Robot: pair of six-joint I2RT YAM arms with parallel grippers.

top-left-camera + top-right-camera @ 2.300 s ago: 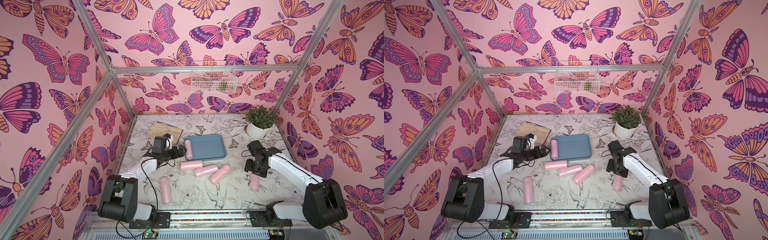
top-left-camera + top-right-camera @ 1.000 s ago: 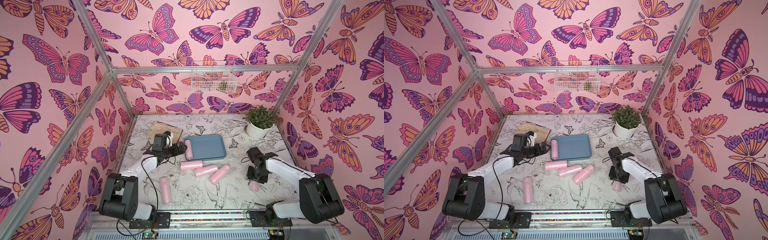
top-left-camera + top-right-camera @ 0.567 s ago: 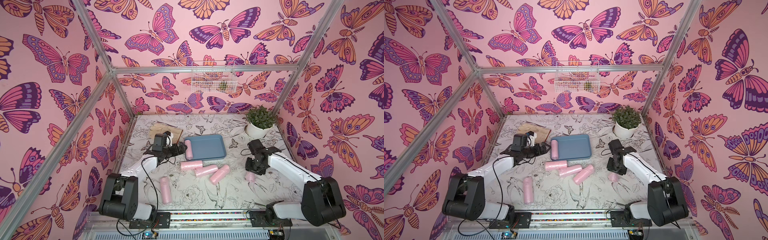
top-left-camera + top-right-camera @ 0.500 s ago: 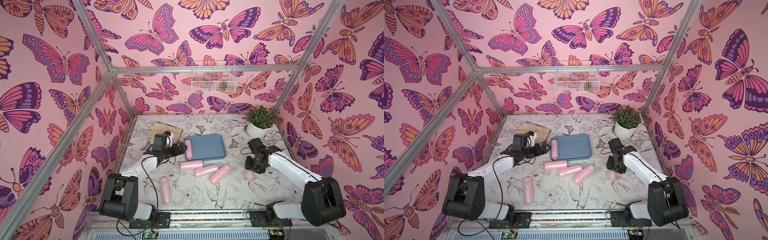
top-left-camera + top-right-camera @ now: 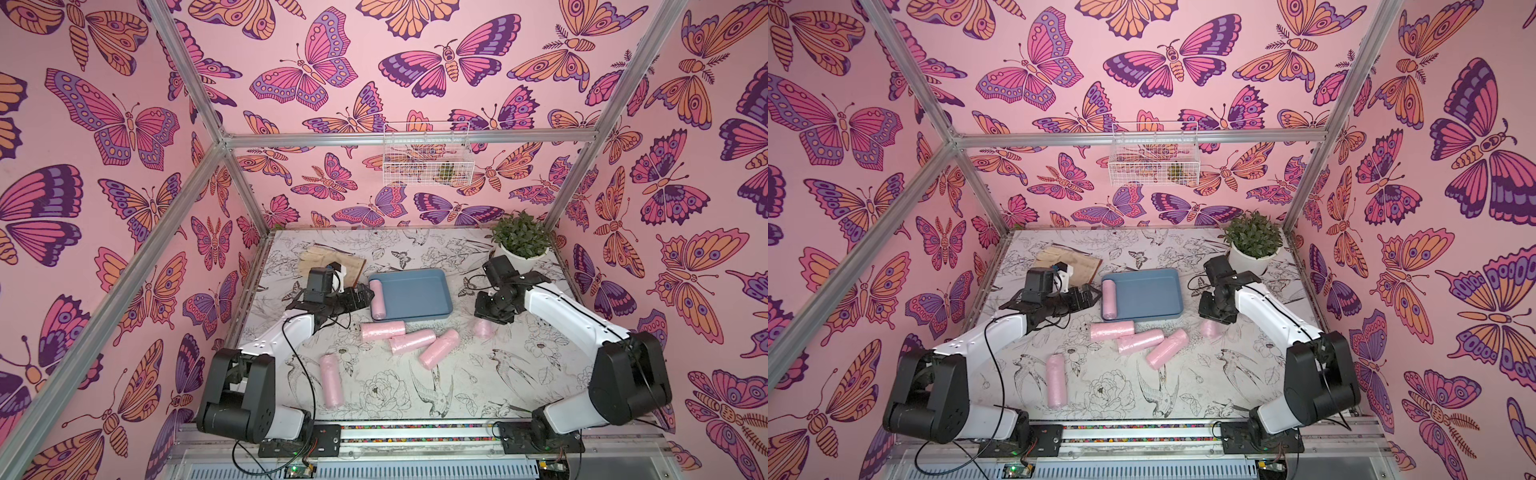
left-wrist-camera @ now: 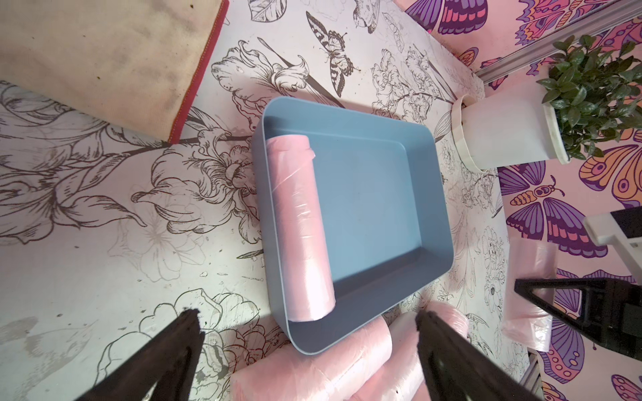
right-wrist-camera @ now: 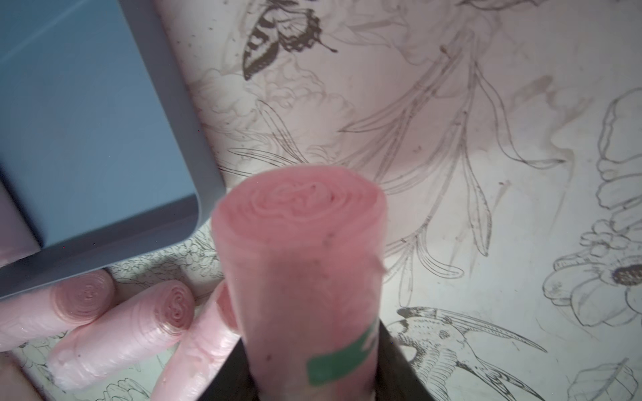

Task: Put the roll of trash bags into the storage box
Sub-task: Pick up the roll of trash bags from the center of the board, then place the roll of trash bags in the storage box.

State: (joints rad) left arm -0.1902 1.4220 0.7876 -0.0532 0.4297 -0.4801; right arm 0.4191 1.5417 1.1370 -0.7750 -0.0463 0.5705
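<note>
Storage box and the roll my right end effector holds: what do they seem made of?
The storage box looks like moulded plastic, matte slate-blue: smooth walls, rounded corners. The held roll of trash bags looks like thin pink plastic film, faintly glossy: spiral layers at its end, a green label.

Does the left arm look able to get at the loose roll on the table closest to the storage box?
Probably yes: its jaws stand open and empty just beside that roll, and nothing lies between them.
</note>
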